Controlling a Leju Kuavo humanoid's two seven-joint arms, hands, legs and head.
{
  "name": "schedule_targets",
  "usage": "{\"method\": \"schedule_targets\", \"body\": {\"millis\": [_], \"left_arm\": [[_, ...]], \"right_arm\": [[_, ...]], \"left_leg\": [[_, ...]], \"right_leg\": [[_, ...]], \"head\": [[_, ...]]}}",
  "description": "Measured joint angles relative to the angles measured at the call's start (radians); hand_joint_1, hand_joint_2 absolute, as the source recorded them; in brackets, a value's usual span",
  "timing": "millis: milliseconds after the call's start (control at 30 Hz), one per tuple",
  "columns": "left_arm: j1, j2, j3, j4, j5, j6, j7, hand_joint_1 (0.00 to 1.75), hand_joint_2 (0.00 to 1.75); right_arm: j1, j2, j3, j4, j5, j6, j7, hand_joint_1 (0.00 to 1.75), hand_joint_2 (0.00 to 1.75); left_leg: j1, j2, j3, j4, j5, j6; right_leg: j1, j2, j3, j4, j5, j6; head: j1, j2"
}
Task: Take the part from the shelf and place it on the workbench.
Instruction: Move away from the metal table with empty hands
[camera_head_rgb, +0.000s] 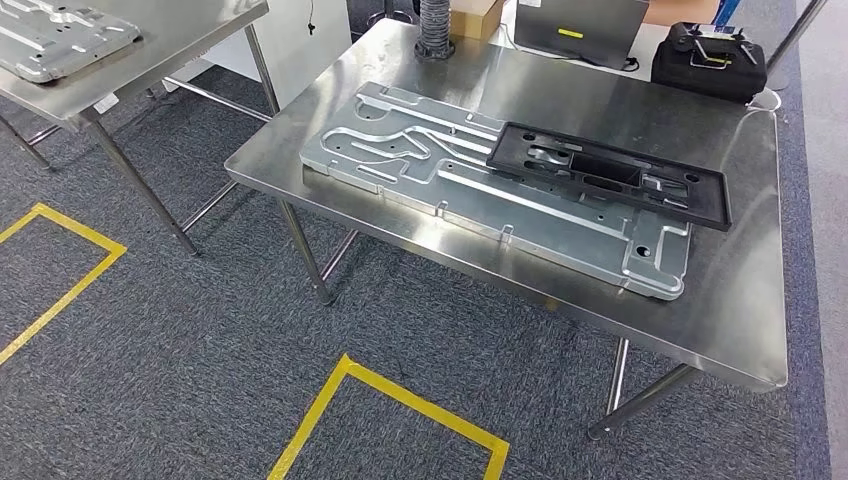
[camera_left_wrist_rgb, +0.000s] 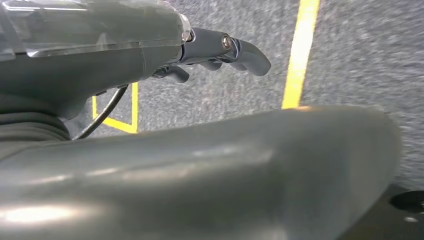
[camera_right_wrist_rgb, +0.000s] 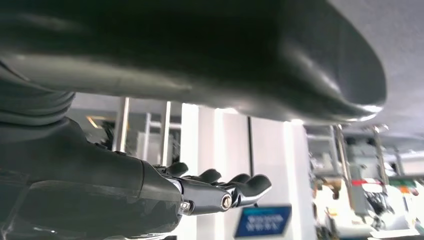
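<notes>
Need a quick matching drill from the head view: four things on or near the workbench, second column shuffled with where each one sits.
Things:
1. black part
2. silver plate
3. black case
4. second silver plate

Places:
A. on the other table, off to the left
B. lying flat on the workbench, taking up most of its middle
C. at the far right corner of the workbench
D. resting on top of the silver plate, toward its right end

Pairs: 1-D, 2-B, 3-C, 4-A
</notes>
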Motion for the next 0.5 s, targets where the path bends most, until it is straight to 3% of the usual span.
{"method": "schedule_targets", "body": {"millis": [67, 133, 200, 233, 267, 300, 367, 400, 433, 467, 500], "left_arm": [[-0.001, 0.001, 0.001, 0.0, 0.0, 0.0, 0.0, 0.0, 0.0], [-0.007, 0.003, 0.001, 0.0, -0.003, 0.002, 0.0, 0.0, 0.0], [-0.012, 0.006, 0.001, -0.001, -0.01, 0.003, -0.001, 0.0, 0.0], [-0.012, 0.006, 0.001, 0.0, -0.013, 0.003, -0.002, 0.0, 0.0], [-0.011, 0.006, 0.001, 0.0, -0.017, 0.003, -0.004, 0.0, 0.0], [-0.011, 0.007, 0.001, 0.0, -0.02, 0.004, -0.006, 0.0, 0.0], [-0.01, 0.008, 0.001, 0.0, -0.024, 0.008, -0.01, 0.0, 0.0], [-0.01, 0.009, 0.0, 0.0, -0.025, 0.01, -0.012, 0.0, 0.0], [-0.009, 0.009, 0.0, 0.0, -0.025, 0.011, -0.013, 0.0, 0.0], [-0.009, 0.009, 0.0, 0.0, -0.024, 0.012, -0.014, 0.0, 0.0], [-0.008, 0.009, 0.0, 0.0, -0.024, 0.013, -0.014, 0.0, 0.0]], "right_arm": [[-0.002, 0.008, -0.004, 0.021, 0.001, -0.012, 0.004, 0.0, 0.0], [-0.011, 0.027, -0.012, 0.084, 0.005, -0.042, 0.031, 0.0, 0.0], [-0.019, 0.05, -0.016, 0.151, 0.009, -0.072, 0.063, 0.0, 0.0], [-0.019, 0.062, -0.017, 0.173, 0.01, -0.082, 0.071, 0.0, 0.0], [-0.018, 0.073, -0.017, 0.19, 0.01, -0.087, 0.077, 0.0, 0.0], [-0.017, 0.085, -0.017, 0.208, 0.012, -0.091, 0.081, 0.0, 0.0], [-0.016, 0.108, -0.018, 0.24, 0.016, -0.094, 0.09, 0.0, 0.0], [-0.016, 0.12, -0.018, 0.257, 0.02, -0.095, 0.094, 0.0, 0.0], [-0.016, 0.13, -0.018, 0.274, 0.025, -0.095, 0.098, 0.0, 0.0], [-0.017, 0.138, -0.018, 0.291, 0.028, -0.095, 0.1, 0.0, 0.0], [-0.017, 0.145, -0.018, 0.309, 0.032, -0.095, 0.102, 0.0, 0.0]], "left_leg": [[-0.001, 0.0, 0.047, -0.052, 0.034, 0.005], [-0.005, -0.001, 0.19, -0.24, 0.039, 0.019], [-0.011, -0.001, 0.281, -0.38, 0.024, 0.036], [-0.011, 0.003, 0.272, -0.382, 0.033, 0.043], [-0.01, 0.006, 0.262, -0.386, 0.046, 0.052], [-0.008, 0.009, 0.248, -0.39, 0.059, 0.058], [-0.008, 0.013, 0.218, -0.39, 0.084, 0.063], [-0.009, 0.014, 0.201, -0.388, 0.095, 0.062], [-0.009, 0.016, 0.186, -0.386, 0.105, 0.06], [-0.008, 0.017, 0.169, -0.381, 0.114, 0.057], [-0.008, 0.018, 0.154, -0.375, 0.121, 0.054]], "right_leg": [[0.002, 0.001, -0.018, 0.004, 0.011, 0.001], [0.006, 0.001, -0.045, 0.012, 0.038, 0.01], [0.007, 0.002, -0.058, 0.014, 0.068, 0.026], [0.004, 0.001, -0.063, 0.013, 0.071, 0.032], [0.002, 0.002, -0.07, 0.025, 0.051, 0.038], [-0.001, 0.002, -0.081, 0.055, 0.01, 0.044], [-0.005, 0.001, -0.111, 0.169, -0.098, 0.054], [-0.008, 0.001, -0.122, 0.235, -0.129, 0.059], [-0.01, 0.001, -0.125, 0.282, -0.131, 0.063], [-0.013, 0.001, -0.113, 0.3, -0.111, 0.066], [-0.016, 0.001, -0.081, 0.28, -0.081, 0.068]], "head": [[0.0, 0.0], [0.0, 0.0], [0.0, 0.0], [0.0, 0.0], [0.0, 0.0], [0.0, 0.0], [0.0, 0.0], [0.0, 0.0], [0.0, 0.0], [0.0, 0.0], [0.0, 0.0]]}}
